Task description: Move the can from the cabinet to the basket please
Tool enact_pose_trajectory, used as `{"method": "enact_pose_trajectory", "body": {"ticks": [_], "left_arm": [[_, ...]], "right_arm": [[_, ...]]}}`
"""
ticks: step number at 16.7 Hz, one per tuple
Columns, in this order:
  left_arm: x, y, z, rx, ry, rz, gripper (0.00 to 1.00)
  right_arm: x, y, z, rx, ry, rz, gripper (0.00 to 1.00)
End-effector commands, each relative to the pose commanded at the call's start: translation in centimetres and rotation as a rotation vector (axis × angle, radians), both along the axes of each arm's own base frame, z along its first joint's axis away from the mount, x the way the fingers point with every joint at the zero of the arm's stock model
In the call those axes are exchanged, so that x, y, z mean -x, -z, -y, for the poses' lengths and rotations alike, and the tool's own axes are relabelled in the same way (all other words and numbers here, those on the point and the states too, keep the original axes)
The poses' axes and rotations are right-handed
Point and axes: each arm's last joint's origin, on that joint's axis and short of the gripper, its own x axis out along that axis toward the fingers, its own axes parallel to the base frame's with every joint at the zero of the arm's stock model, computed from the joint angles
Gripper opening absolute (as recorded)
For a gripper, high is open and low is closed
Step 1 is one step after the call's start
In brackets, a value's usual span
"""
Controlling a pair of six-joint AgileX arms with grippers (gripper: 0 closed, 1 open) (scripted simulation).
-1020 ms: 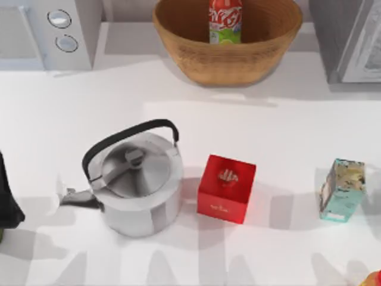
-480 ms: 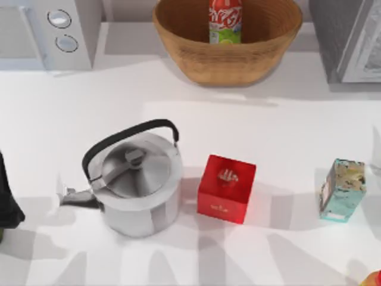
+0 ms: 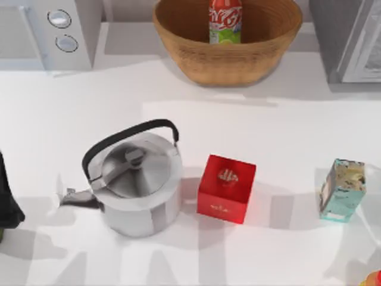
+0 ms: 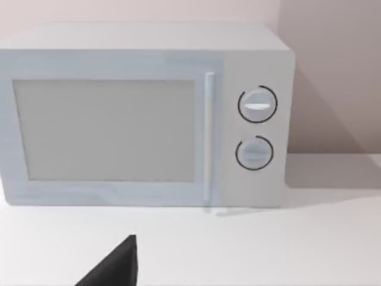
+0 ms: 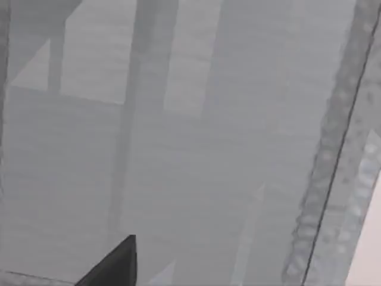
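The red can (image 3: 225, 21) with its green lower band stands upright inside the wicker basket (image 3: 196, 59) at the back middle of the table. The dark grey cabinet (image 3: 333, 36) with a pale door panel sits at the back right. In the right wrist view a grey, streaked face of the cabinet (image 5: 190, 149) lies close ahead, with a dark part of my right gripper (image 5: 113, 268) at the picture's edge. My left arm (image 3: 7, 199) rests at the table's left edge. A dark part of my left gripper (image 4: 113, 268) points toward the white appliance.
A white appliance (image 3: 47, 30) with two round knobs (image 4: 256, 128) stands at the back left. A steel kettle (image 3: 140, 182), a red cube box (image 3: 226, 187) and a teal carton (image 3: 342, 190) line the front. A red-yellow item (image 3: 374, 279) peeks in at the front right corner.
The shadows at the front right of the table have shifted and a pale shape at the right edge is gone. Can, basket and the left arm have stayed put.
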Motion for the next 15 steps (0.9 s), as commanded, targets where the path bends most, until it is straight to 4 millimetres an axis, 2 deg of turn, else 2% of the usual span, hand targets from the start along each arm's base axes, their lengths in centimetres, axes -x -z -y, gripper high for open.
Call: {"method": "enact_pose_trajectory", "body": {"ticks": [3, 6, 11, 15], "left_arm": [[0.0, 0.0, 0.0, 0.000, 0.000, 0.000, 1.00], [0.0, 0.0, 0.0, 0.000, 0.000, 0.000, 1.00], [0.0, 0.0, 0.0, 0.000, 0.000, 0.000, 1.00], [0.0, 0.0, 0.0, 0.000, 0.000, 0.000, 1.00]], "right_arm": [[0.8, 3.1, 2.4, -0.086, 0.026, -0.070, 1.00], [1.6, 5.0, 3.4, -0.153, 0.044, -0.110, 1.00], [1.8, 5.4, 3.5, -0.166, 0.047, -0.117, 1.00], [1.3, 4.7, 4.0, -0.159, 0.042, -0.114, 1.00]]}}
